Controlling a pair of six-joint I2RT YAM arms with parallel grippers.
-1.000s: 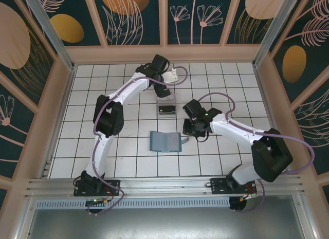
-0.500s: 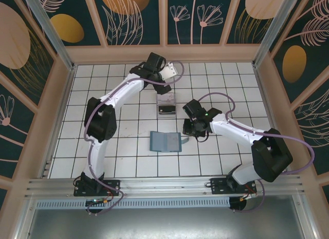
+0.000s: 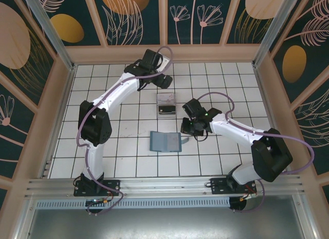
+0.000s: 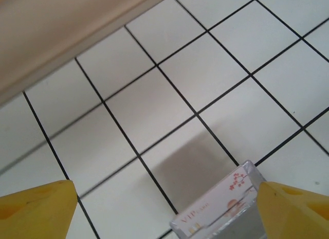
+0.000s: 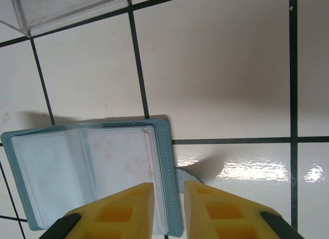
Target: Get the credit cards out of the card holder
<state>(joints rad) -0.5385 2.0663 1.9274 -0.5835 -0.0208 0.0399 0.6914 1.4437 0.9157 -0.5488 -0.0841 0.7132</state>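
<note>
Right wrist view: our right gripper [image 5: 168,191] stands nearly closed, straddling the right edge of the open teal card holder [image 5: 46,167]; we cannot tell whether it pinches.

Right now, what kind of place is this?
Probably a robot test booth: a left arm and a right arm bolted to a rail, a white tiled table, and leaf-painted walls all around.
</note>
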